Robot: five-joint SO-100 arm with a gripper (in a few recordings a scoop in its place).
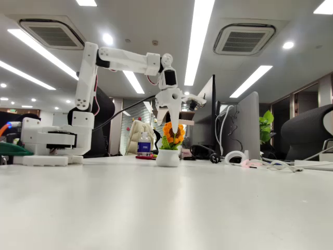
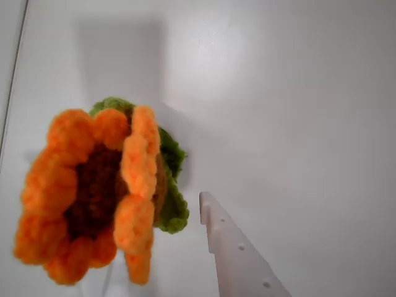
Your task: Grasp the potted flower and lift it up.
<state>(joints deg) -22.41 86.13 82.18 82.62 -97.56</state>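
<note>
The potted flower (image 1: 171, 136), a crocheted sunflower with orange petals, a brown centre and green leaves, stands upright in its small white pot on the white table (image 1: 156, 203). My white gripper (image 1: 169, 122) hangs directly above it, open, its fingertips pointing down at the level of the top petals and holding nothing. In the wrist view the flower (image 2: 93, 198) looms large at the left, with one white finger (image 2: 238, 250) just to its right and apart from the petals. The pot is hidden under the bloom there.
A water bottle (image 1: 144, 144) stands behind the flower. Monitors (image 1: 244, 125), cables, a white headset (image 1: 235, 156) and a leafy green plant (image 1: 266, 126) crowd the back right. The arm's base (image 1: 49, 143) sits at the left.
</note>
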